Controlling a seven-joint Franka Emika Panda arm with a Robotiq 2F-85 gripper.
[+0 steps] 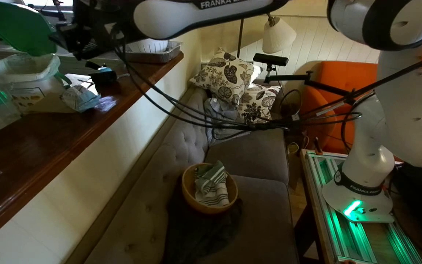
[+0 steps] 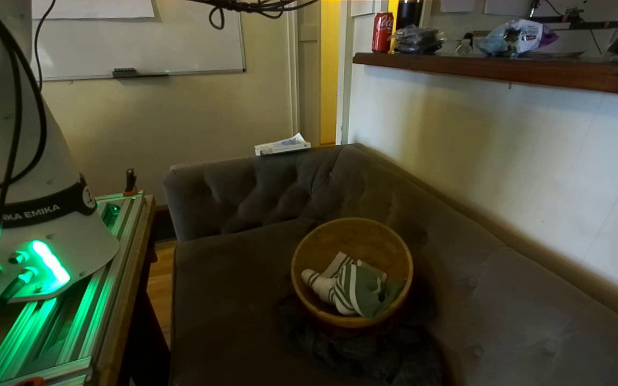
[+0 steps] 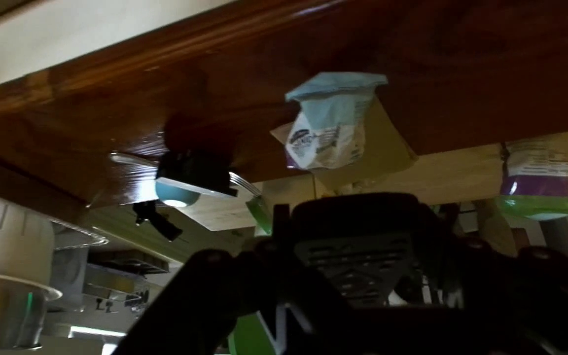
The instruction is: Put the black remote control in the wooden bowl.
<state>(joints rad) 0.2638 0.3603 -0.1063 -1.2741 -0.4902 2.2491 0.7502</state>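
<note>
My gripper [image 1: 68,40] is high over the dark wooden counter, far from the bowl, in an exterior view. In the wrist view the gripper [image 3: 363,222] is shut on the black remote control [image 3: 353,266], whose rows of buttons show between the dark fingers. In the exterior view the remote cannot be made out against the dark gripper. The round wooden bowl [image 1: 189,194] sits on the grey sofa, well below the counter. It also shows in an exterior view [image 2: 362,236]. A green and white striped cloth [image 2: 360,289] lies inside it.
The counter [image 1: 86,143] runs along the wall above the sofa [image 1: 262,201]. On it are a white bin with a green lid [image 1: 31,79], a crumpled bag [image 3: 331,123], a black object with cutlery [image 3: 195,170] and a foil tray [image 1: 159,55]. Cables [image 1: 181,110] hang from the arm.
</note>
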